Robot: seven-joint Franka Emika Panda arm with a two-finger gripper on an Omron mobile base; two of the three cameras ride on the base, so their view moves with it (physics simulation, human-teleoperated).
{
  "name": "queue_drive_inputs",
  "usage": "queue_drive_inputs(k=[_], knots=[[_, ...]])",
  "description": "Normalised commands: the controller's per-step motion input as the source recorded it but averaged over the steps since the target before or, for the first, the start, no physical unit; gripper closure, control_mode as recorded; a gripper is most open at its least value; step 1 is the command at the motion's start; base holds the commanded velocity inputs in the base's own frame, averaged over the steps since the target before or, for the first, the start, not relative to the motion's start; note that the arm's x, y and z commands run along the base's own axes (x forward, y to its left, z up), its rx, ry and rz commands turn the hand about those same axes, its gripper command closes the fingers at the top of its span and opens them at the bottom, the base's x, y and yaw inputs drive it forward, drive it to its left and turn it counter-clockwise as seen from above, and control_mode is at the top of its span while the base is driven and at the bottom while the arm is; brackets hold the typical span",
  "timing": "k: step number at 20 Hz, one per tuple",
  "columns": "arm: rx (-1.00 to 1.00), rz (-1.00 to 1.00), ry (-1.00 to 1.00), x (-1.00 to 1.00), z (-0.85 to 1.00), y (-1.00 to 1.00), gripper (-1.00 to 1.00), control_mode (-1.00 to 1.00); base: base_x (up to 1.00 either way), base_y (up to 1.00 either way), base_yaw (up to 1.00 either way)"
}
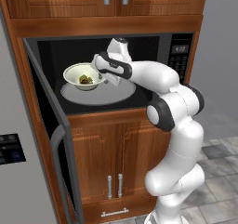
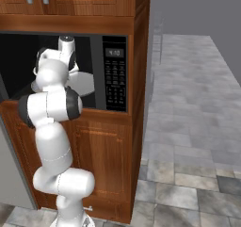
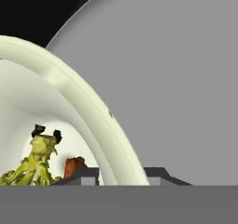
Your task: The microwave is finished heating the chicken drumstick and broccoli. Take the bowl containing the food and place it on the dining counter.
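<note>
Bowl point(image 3: 69, 88) rim is being straddled by the tool point(image 3: 122, 175), one fingertip inside, one outside; jaws narrowly parted, apparently closing on it, contact unconfirmed.

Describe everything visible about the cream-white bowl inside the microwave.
The round cream-white bowl has a pale yellowish-green tint, a wide flaring rim and a smooth surface with a thin dark line around the rim. It is upright, over the left part of the flat grey turntable in the open microwave's black interior. Inside lie a bumpy green broccoli floret and a small reddish-brown chicken piece. In the hand view the gripper straddles the rim on the bowl's right side, one fingertip inside the wall and one outside; contact can't be confirmed.
</note>
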Motion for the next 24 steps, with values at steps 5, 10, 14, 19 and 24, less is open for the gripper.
queue_drive_inputs(k=[5, 10, 14, 19, 24], knots=[[0.01, 0.00, -0.04, 0.00, -0.20, 0.00, 1.00, -1.00, 0.00, 0.00, 0.00], [0.09, -0.02, -0.09, -0.04, -0.10, 0.00, 1.00, -1.00, 0.00, 0.00, 0.00], [0.12, -0.06, -0.12, -0.16, -0.01, 0.00, 1.00, -1.00, 0.00, 0.00, 0.00], [0.14, -0.06, -0.17, -0.35, 0.00, 0.00, 1.00, -1.00, 0.00, 0.00, 0.00], [0.13, -0.05, -0.19, -0.82, 0.11, -0.06, 1.00, -1.00, 0.00, 0.00, 0.00]])
